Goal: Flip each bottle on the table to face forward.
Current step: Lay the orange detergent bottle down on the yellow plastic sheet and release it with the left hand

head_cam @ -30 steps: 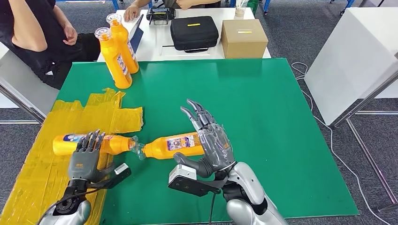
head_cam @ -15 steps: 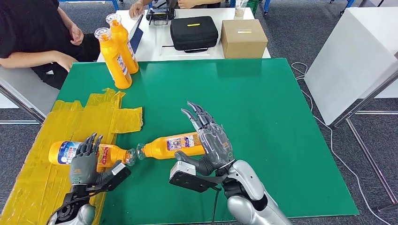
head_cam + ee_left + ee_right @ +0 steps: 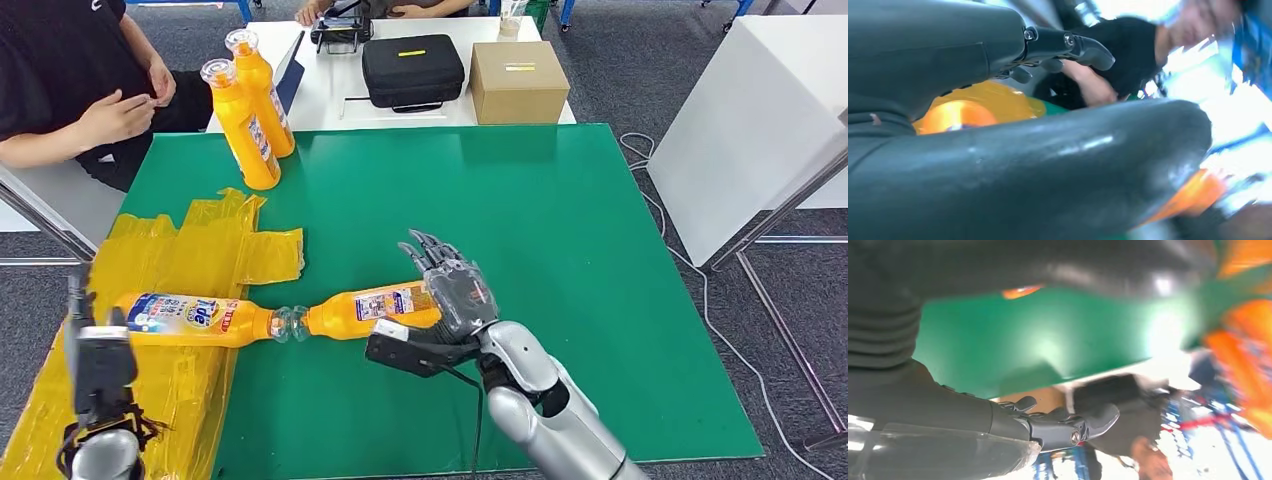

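Two orange bottles lie end to end, necks touching, near the table's front. The left bottle [image 3: 185, 318] rests on the yellow sheet [image 3: 160, 260] with its Tide label up. The right bottle [image 3: 365, 310] lies on the green mat, small label up. My right hand [image 3: 455, 292] lies over that bottle's base end, fingers raised clear of it; in the right wrist view its fingers [image 3: 1068, 427] stand apart from the thumb. My left hand [image 3: 1013, 150] is drawn back off the left bottle, fingers [image 3: 1073, 45] spread and holding nothing; its arm [image 3: 98, 400] is at the front left corner.
Two more orange bottles [image 3: 240, 125] [image 3: 262, 92] stand upright at the back left of the green mat [image 3: 560, 250]. A person sits by that corner with hands [image 3: 115, 115] near the edge. Behind are a black case [image 3: 413, 68] and cardboard box [image 3: 518, 80].
My left hand let the left bottle go and pulled back to the front left; that bottle now shows its Tide label. My right hand came lower but is still above the right bottle.
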### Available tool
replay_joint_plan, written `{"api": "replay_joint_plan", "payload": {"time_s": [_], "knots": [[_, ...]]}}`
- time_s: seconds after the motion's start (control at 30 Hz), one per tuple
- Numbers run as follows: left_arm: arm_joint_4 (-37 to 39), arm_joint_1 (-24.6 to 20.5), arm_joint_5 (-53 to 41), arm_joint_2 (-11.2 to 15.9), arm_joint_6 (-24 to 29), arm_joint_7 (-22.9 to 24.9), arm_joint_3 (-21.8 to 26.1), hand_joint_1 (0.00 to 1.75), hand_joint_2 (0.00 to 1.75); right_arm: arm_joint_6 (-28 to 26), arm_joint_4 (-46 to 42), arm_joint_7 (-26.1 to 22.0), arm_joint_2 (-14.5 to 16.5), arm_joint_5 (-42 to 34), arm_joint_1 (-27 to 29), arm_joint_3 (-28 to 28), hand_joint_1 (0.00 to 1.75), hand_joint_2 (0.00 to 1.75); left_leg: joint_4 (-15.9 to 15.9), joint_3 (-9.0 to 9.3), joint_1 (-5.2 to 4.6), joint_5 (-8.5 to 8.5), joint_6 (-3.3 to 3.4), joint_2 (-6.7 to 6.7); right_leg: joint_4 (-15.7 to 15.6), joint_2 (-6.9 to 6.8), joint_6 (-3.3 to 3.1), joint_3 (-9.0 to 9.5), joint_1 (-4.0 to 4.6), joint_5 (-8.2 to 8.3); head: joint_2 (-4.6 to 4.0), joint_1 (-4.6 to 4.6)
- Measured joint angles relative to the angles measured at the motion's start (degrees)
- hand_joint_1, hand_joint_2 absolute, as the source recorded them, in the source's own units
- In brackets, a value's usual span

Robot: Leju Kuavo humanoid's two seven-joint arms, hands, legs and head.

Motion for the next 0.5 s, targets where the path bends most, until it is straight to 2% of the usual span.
{"api": "replay_joint_plan", "payload": {"time_s": [0.13, 0.3, 0.5], "knots": [[-6.2, 0.0, 9.0, 0.9, -2.4, -1.4, 1.6, 0.00, 0.00, 3.1, 8.0, 2.3, 0.2, 2.2, -5.0, -0.7, 0.00, 1.75, 0.0, 0.02, 0.00, 0.05, 0.01, -0.06, 0.0, -0.07, 0.00, 0.04, 0.00, 0.00, 0.00, -0.01], [-9.4, 0.0, 10.3, 1.5, -2.4, -2.8, 1.5, 0.00, 0.00, 4.1, 16.0, 3.2, 0.8, 3.9, -8.1, -1.1, 0.00, 1.75, 0.0, 0.03, 0.00, 0.05, 0.01, -0.05, 0.0, -0.07, 0.00, 0.04, 0.00, 0.01, 0.00, -0.01], [-10.4, 0.1, 10.3, 1.5, -2.4, -3.0, 1.5, 0.00, 0.00, 4.1, 19.6, 3.3, 1.3, 4.1, -9.1, -1.1, 0.00, 1.75, 0.0, 0.01, 0.00, 0.04, 0.01, -0.05, 0.0, -0.07, 0.00, 0.03, 0.00, 0.00, 0.00, 0.00]]}}
